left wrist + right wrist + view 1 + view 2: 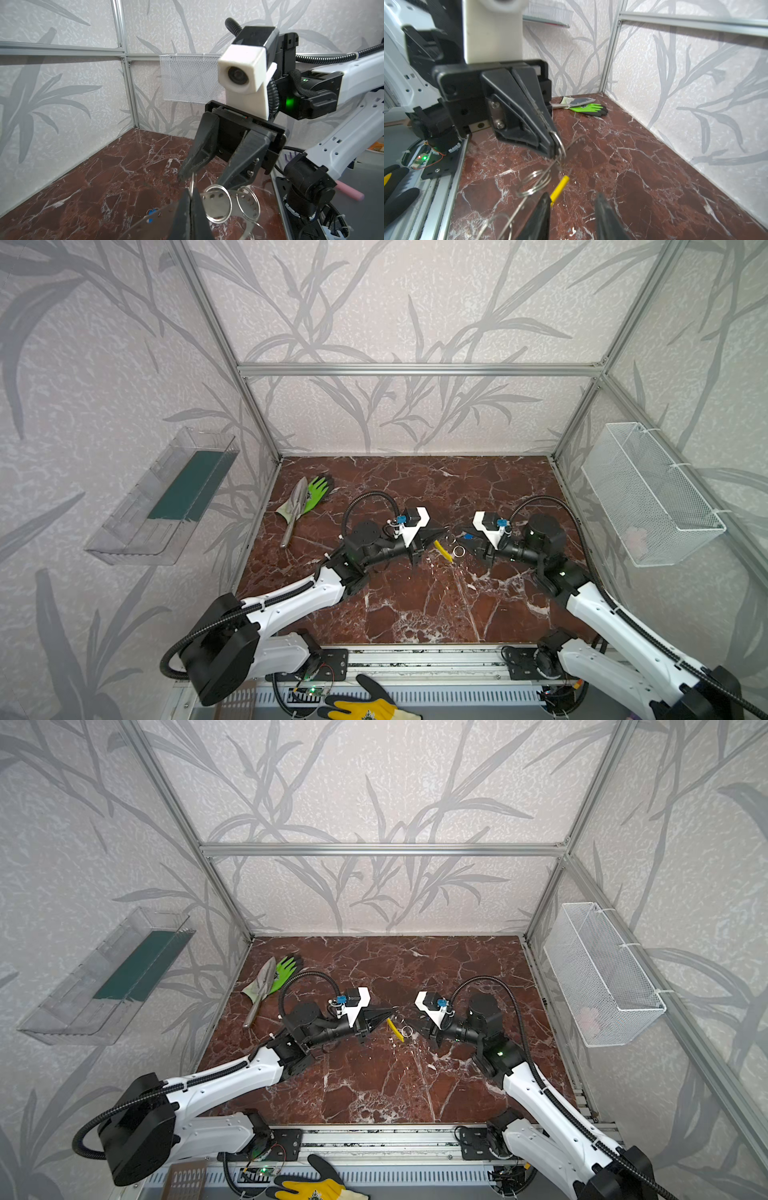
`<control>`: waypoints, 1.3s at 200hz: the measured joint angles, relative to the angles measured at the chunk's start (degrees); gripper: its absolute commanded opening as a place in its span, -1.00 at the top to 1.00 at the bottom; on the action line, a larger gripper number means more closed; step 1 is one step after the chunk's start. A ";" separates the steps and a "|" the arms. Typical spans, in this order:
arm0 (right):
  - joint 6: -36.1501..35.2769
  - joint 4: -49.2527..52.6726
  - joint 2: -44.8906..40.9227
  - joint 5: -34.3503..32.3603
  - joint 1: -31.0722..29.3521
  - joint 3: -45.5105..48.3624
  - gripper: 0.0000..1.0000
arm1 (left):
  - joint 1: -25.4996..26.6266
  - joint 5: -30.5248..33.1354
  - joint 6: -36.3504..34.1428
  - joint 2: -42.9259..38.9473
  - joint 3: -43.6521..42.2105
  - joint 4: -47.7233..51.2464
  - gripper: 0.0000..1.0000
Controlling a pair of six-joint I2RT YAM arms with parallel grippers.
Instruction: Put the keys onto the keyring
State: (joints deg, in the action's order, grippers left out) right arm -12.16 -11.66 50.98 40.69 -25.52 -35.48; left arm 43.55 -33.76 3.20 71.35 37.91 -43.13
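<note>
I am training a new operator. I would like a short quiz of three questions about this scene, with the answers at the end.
1. True or false: the fingers of the right gripper are closed together.
2. Which gripper clamps a small metal ring between its fingers?
3. What lies on the table near its far left corner? A) a green glove and a trowel; B) a hammer; C) a cup.

Key:
1. False: the fingers stand apart, with nothing between them.
2. The left gripper.
3. A.
</note>
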 measured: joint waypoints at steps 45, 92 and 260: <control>2.62 -4.87 -3.45 1.46 1.27 0.85 0.32 | -1.14 -6.03 1.11 0.44 2.71 -0.59 1.00; 4.04 -5.64 -2.03 3.15 1.97 0.92 0.34 | -1.68 -9.01 1.99 1.92 4.35 -1.03 1.00; -3.32 19.69 22.25 -30.23 8.13 -5.55 0.17 | -7.56 -6.51 -2.60 -2.78 1.86 8.00 1.00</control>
State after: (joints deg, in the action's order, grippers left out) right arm -15.49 8.03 73.23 10.46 -17.39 -41.04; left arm 35.99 -40.27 0.60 68.58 39.77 -35.14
